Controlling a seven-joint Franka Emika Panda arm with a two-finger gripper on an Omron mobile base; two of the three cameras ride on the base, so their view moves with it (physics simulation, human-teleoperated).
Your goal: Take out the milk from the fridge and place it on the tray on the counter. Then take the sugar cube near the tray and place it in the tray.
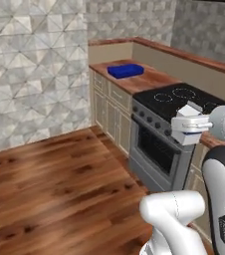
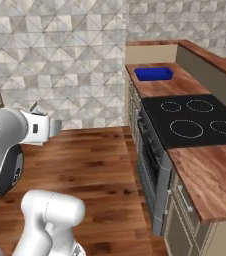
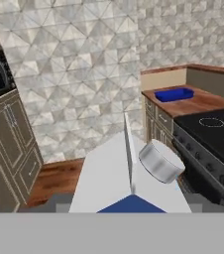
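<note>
Between the end effector's (image 1: pixel 190 124) clamped fingers sits the white, gable-topped, blue-banded milk (image 3: pixel 129 178).

arm raised, elbow bent | end effector (image 1: pixel 190 124) clamped on milk (image 3: pixel 129 178)

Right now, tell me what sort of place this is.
A home kitchen, rendered: a black stovetop over an oven, a wooden counter with drawers, and tiled walls.

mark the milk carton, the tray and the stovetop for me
milk carton (image 3: pixel 111 176): hand view, on its white sloped gable top.
tray (image 2: pixel 154 74): right base view, on its blue near rim.
stovetop (image 2: pixel 195 120): right base view, on bare black glass between the burner rings.
</note>
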